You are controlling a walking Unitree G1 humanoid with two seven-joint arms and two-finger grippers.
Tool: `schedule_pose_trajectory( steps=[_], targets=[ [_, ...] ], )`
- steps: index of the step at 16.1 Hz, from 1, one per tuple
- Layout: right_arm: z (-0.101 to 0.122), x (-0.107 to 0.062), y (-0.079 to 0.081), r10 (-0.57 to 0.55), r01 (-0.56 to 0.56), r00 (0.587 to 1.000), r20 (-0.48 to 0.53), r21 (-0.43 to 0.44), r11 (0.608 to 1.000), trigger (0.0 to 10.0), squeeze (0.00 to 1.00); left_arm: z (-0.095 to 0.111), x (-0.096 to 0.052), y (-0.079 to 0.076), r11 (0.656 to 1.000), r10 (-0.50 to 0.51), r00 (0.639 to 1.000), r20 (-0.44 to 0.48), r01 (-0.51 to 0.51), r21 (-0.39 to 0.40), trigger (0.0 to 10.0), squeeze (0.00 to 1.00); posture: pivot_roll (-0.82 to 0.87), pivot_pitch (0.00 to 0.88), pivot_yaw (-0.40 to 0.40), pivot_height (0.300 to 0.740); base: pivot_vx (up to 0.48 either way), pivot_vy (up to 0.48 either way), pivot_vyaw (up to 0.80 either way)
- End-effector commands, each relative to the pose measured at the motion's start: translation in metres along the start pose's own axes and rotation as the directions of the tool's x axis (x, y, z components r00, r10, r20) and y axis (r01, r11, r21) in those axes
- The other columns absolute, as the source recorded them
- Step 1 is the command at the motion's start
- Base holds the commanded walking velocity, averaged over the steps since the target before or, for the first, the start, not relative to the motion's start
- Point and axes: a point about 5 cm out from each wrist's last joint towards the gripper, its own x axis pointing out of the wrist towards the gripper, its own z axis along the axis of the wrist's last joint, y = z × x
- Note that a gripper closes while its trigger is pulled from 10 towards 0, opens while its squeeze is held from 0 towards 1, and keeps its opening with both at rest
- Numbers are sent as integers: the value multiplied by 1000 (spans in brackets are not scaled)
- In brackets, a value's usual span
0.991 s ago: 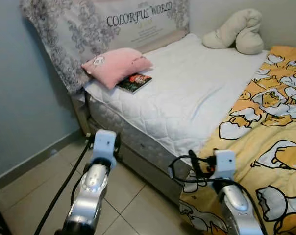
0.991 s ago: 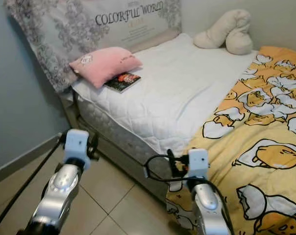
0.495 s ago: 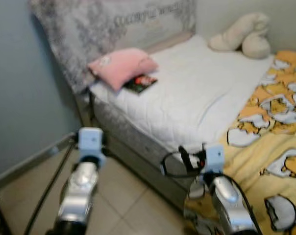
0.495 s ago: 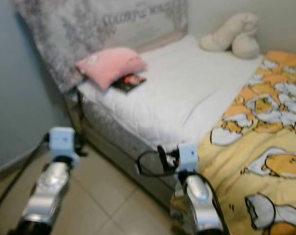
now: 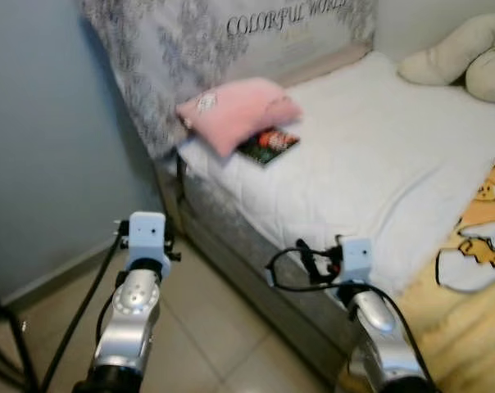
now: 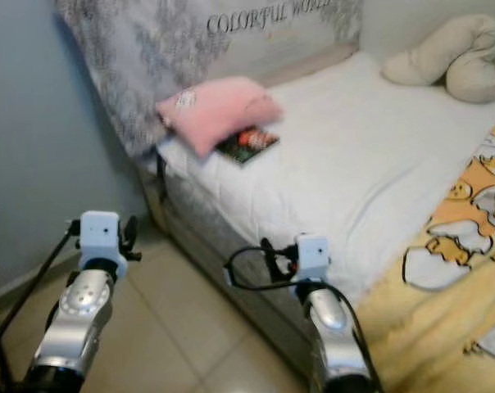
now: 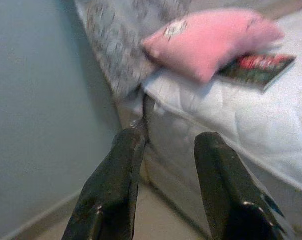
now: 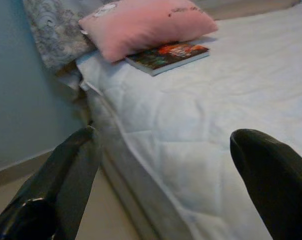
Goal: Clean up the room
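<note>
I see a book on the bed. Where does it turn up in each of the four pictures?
Left eye view: the book lies on the white mattress, upper middle.
Right eye view: same spot, a little further left.
Left wrist view: upper right, beyond the left pincer.
Right wrist view: top centre, between and beyond the right pincer's fingers.
Shared landmark: the pink pillow overlapping the book's edge.
</note>
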Motion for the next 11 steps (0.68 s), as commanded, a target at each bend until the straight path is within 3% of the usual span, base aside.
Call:
schedule_pose_trajectory(
  steps=[1,2,10,11],
  targets=[
    [-3,-1,-2,-8,9,1000,-9,22,1000,10000,0,-3,-4,3,999,0,1000,-9,0,52,10000,0,212,0,17,740,0,0,538],
    [-5,0,0,-1,1,1000,-17,28,1000,10000,0,-2,-4,6,997,16,1000,-11,-15,72,10000,0,215,0,15,740,0,-480,531],
    [-2,9,6,33,-32,999,-12,25,999,10000,0,8,6,-12,994,-10,1000,-6,11,111,10000,0,210,0,19,740,0,-480,530],
    [-4,7,7,37,-36,999,-17,25,999,10000,0,7,8,-11,997,-20,1000,-20,22,76,10000,0,207,0,23,740,0,-480,531]
  ],
)
